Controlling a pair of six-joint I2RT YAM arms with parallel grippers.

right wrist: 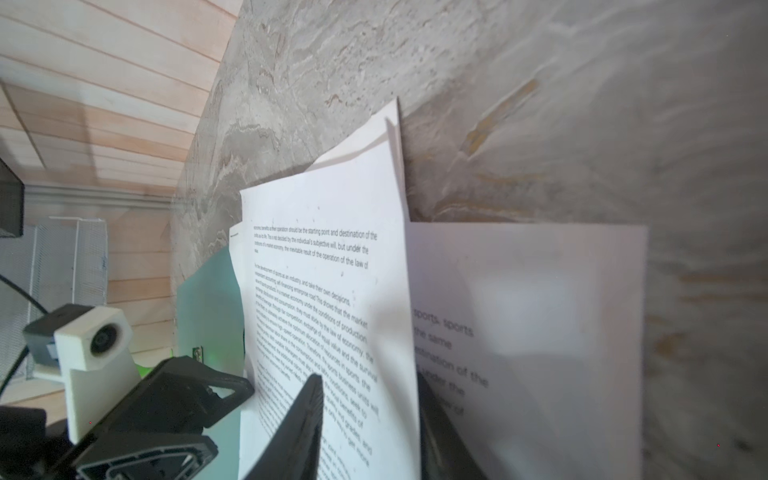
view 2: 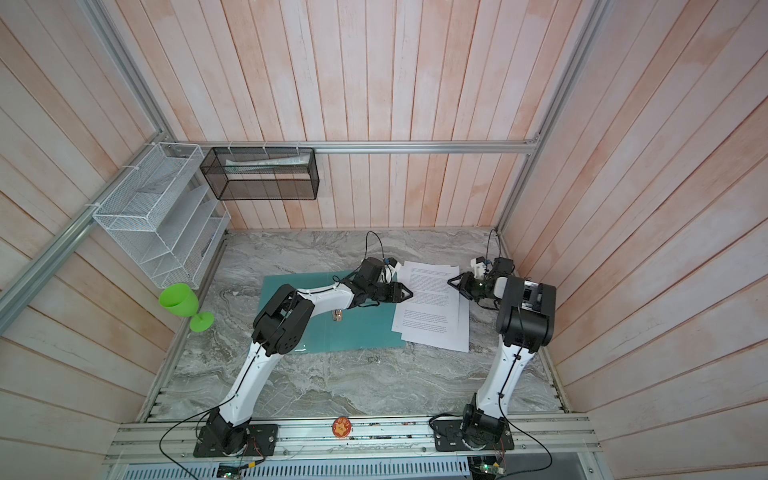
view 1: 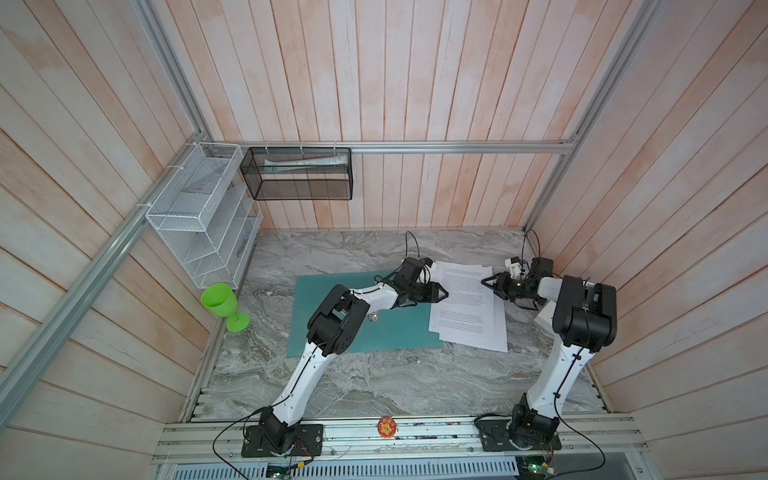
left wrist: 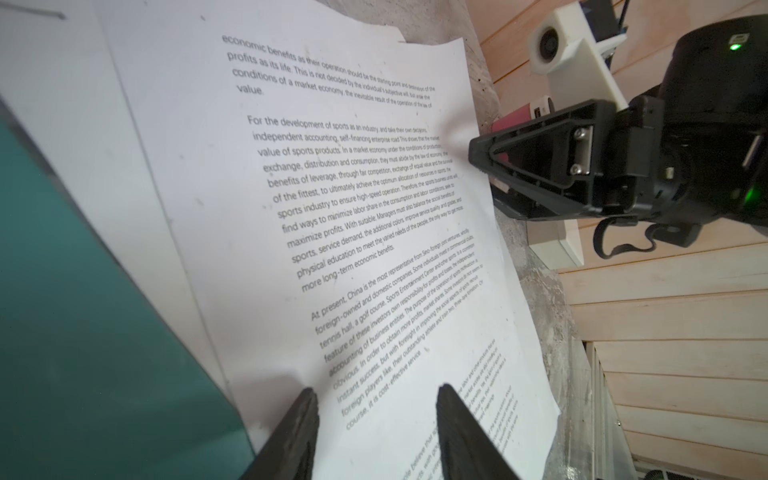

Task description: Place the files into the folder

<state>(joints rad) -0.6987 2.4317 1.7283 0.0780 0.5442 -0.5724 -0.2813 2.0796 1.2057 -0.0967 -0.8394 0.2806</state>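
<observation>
Across marble tabletop (view 1: 374, 382), left end effector (view 1: 444, 293) and right end effector (view 1: 484, 282) face inward, both open, flanking files (view 1: 467, 309).

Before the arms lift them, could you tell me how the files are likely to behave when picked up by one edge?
Probably floppy: the top sheet of the files bows up where its edge passes between the fingers of the right gripper. Likely to slip apart: the sheets lie loose and fanned, overlapping the folder, so one pinch may lift only one.

Tbl (view 1: 374, 382) front free; goblet (view 1: 219, 300), wire rack (view 1: 195, 220) crowd L wall (view 1: 62, 124).
</observation>
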